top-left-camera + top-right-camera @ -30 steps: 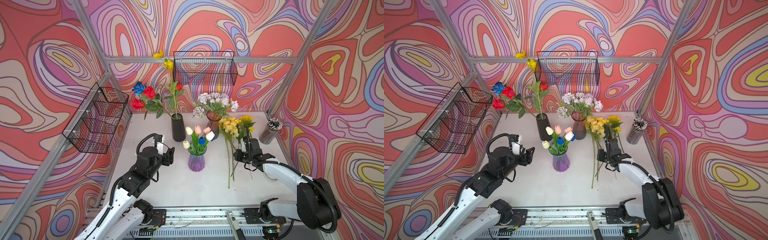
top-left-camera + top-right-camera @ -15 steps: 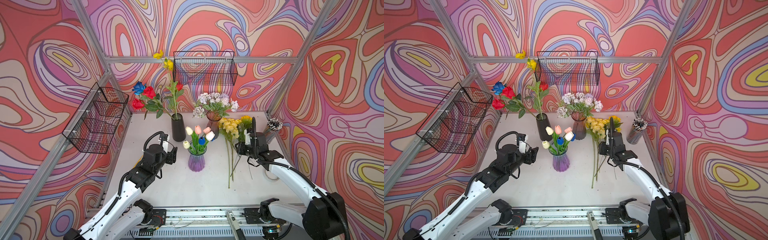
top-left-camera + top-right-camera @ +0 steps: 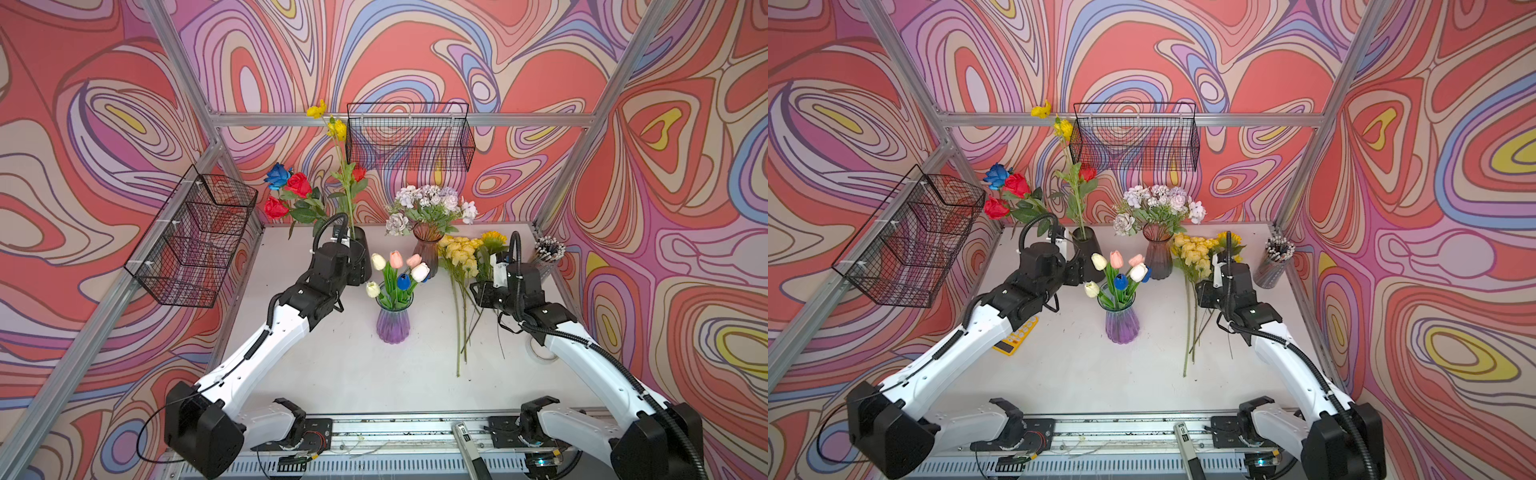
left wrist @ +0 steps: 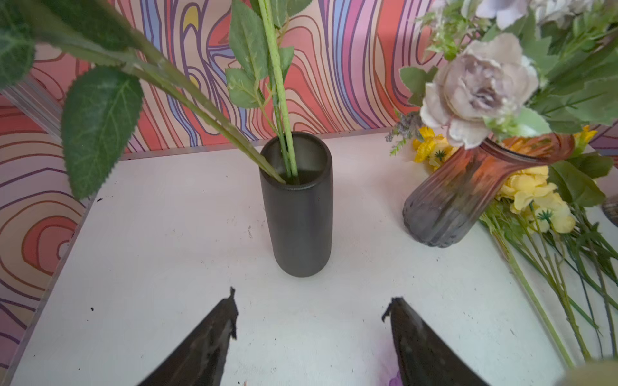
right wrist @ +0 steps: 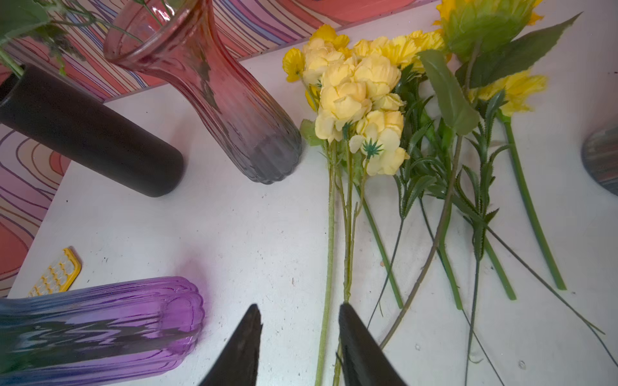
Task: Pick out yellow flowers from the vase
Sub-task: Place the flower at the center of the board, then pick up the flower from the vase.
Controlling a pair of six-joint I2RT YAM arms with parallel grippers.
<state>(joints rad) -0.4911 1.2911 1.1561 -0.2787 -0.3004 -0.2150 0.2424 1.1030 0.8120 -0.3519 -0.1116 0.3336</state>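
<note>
1. Left wrist view: the left gripper (image 4: 312, 297) has its jaws spread wide with nothing between them. It sits high over the table (image 4: 167, 234), aimed at the black vase (image 4: 297, 217), near it but not touching.
2. That vase holds the one yellow flower not yet out, a tall yellow blossom stem (image 3: 337, 129). It rises well above the red and blue roses (image 3: 297, 185) that share the vase.
3. The other yellow flowers (image 5: 354, 90) lie flat on the table in a loose pile just beside the amber vase (image 5: 214, 83).
4. The right gripper (image 5: 298, 307) hovers over the pile's stem ends, jaws partly parted. One pale stem lies on the table well below the gap, so it carries nothing.
5. The purple vase (image 3: 392, 320) shows white, pink and blue tulips (image 3: 399, 266). One low cream bud (image 3: 372, 289) is too pale to call.
6. Step in hand, as I judge it: the left arm's approach to what looks like the last tall stem.
7. The next move calls for reaching in above the rim and closing on the thin light stem alone, not the rose stalks crowding it at the mouth. Then comes a long straight lift — the stem is tall, and the narrow vase could tip.
</note>
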